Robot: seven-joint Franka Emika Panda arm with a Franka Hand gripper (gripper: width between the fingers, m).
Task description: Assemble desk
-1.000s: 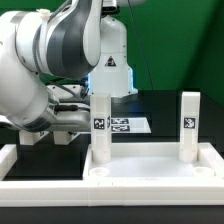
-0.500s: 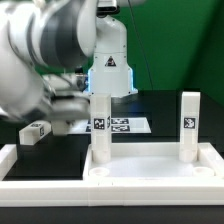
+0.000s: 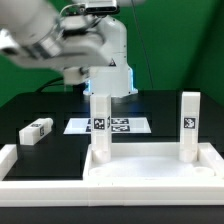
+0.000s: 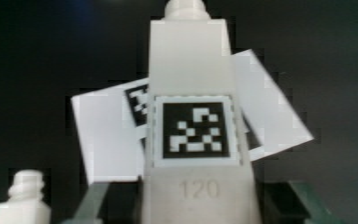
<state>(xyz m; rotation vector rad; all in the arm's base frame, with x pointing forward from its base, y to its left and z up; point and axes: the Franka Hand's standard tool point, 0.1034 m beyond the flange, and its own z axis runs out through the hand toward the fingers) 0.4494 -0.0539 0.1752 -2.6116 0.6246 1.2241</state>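
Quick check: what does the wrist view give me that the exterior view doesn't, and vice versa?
Wrist view only: a tagged leg close up, filling the centre, apparently clamped in the gripper. Exterior view only: the tabletop with two upright legs standing in its corner sockets, and the blurred arm raised high. Both: the marker board, and probably the loose leg lying flat.

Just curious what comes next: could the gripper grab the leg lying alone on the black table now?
Probably not yet: the gripper seems shut on a second leg. The lying leg sits in the open with nothing over it, so the way looks free once the gripper is empty.
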